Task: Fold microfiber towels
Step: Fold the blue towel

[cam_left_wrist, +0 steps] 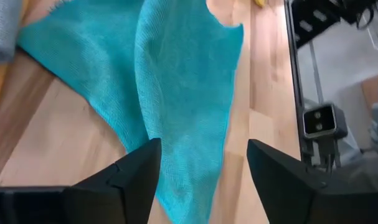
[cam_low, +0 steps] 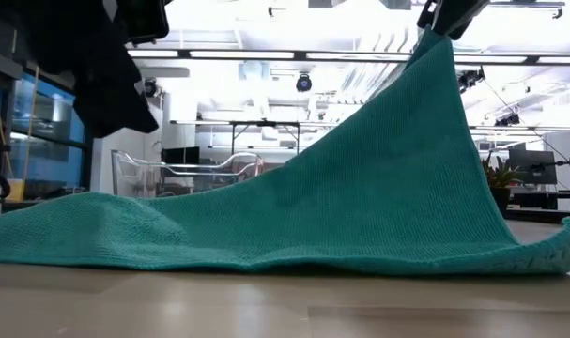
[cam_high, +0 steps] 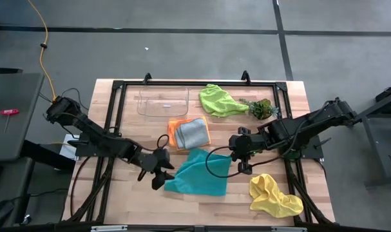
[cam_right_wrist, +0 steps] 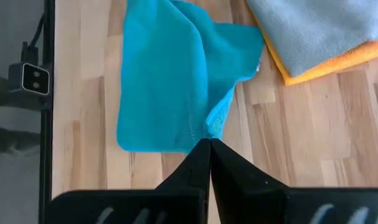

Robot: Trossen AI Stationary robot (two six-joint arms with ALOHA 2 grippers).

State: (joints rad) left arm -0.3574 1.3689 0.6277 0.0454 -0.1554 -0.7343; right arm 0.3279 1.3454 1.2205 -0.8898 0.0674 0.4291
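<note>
- The yellow towel (cam_high: 275,195) lies crumpled at the near right of the table (cam_high: 292,103); only the high view shows it whole.
- The teal towel (cam_high: 198,173) sits near the middle of the near half; from above it is a rough wedge whose long axis runs from its near-left end toward the far right; the low view alone shows that its right corner is lifted to a peak while the rest sags onto the wood.
- The left gripper (cam_high: 162,173) is at the towel's near-left end; the left wrist view shows its fingers (cam_left_wrist: 129,177) spread apart with the teal cloth lying between them, not clamped.
- The right gripper (cam_high: 239,156) is at the towel's far-right corner; the right wrist view shows its fingers (cam_right_wrist: 235,177) pressed together, pinching an edge of the teal cloth.
- Beyond, the grey towel (cam_high: 193,132) lies folded on the folded orange towel (cam_high: 175,131); the right wrist view shows orange edges sticking out under the grey.
- Farthest off, the clear tray (cam_high: 162,102) is on the left, the lime green towel (cam_high: 219,100) is bunched on the right, and the plant sprig (cam_high: 262,107) lies just beside it.
</note>
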